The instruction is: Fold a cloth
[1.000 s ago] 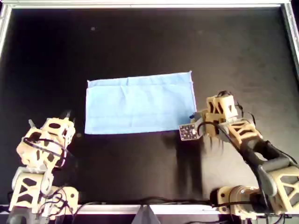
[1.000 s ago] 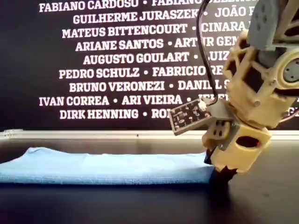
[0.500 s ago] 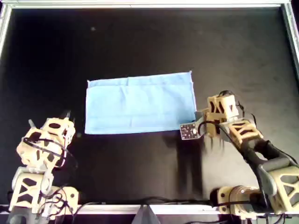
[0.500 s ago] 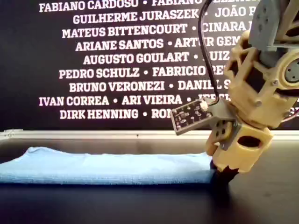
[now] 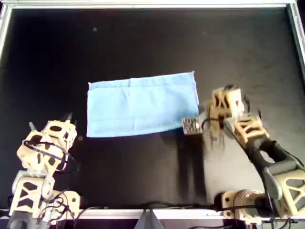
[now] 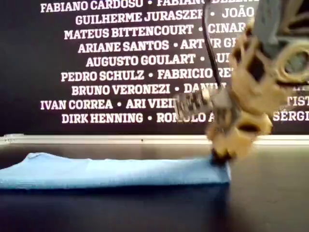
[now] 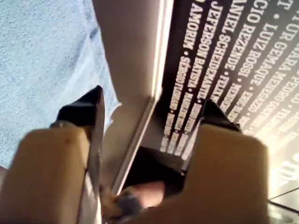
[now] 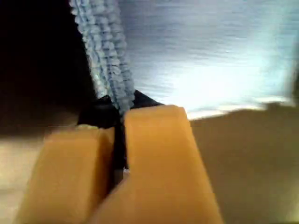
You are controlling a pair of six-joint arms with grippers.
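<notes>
The light-blue cloth [image 5: 143, 104] lies flat as a wide rectangle in the middle of the black table; the exterior view shows the cloth [image 6: 111, 171] as a low strip. My right gripper [image 5: 204, 119] is at its near corner on the overhead view's right. In the right wrist view the right gripper [image 8: 119, 116] is shut on the cloth's [image 8: 108, 65] ribbed edge. The right gripper [image 6: 219, 157] is motion-blurred in the exterior view. My left gripper [image 5: 50, 120] stands open and empty at the overhead view's lower left, apart from the cloth [image 7: 37, 60]; the left gripper [image 7: 154, 100] has its jaws spread wide.
A metal frame rail [image 5: 152, 5] borders the black table. A dark banner with white printed names [image 6: 120, 63] stands behind the table in the exterior view. A small circuit board [image 5: 191, 125] juts from the right gripper over the cloth's corner.
The right gripper has shifted toward the overhead view's top and toward the exterior view's left, taking the cloth's corner with it and raising that end slightly. The left arm has not moved.
</notes>
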